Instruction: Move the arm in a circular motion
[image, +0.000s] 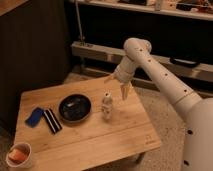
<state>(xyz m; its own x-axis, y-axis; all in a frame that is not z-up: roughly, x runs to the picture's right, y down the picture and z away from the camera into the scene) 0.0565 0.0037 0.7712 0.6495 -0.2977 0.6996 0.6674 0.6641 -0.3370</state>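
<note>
gripper (115, 88), fingers apart and empty, hangs near the bottle (106, 106) on the tabletop (127, 131); circling the arm (161, 75) low, i could topple it.

Wooden bench (100, 137), pale planks, is carrying five items. Black bowl (75, 108) is sitting left of centre. Small white bottle (106, 105) is standing upright just right of the bowl. Black-and-white striped block (52, 120) is lying just left of the bowl, with blue pad (34, 116) lying beside it. White cup (19, 155) with orange contents is sitting at the front-left corner. Tan tool (118, 84) is hovering above the far edge, behind the bottle, fingers spread and gripping nothing.
</note>
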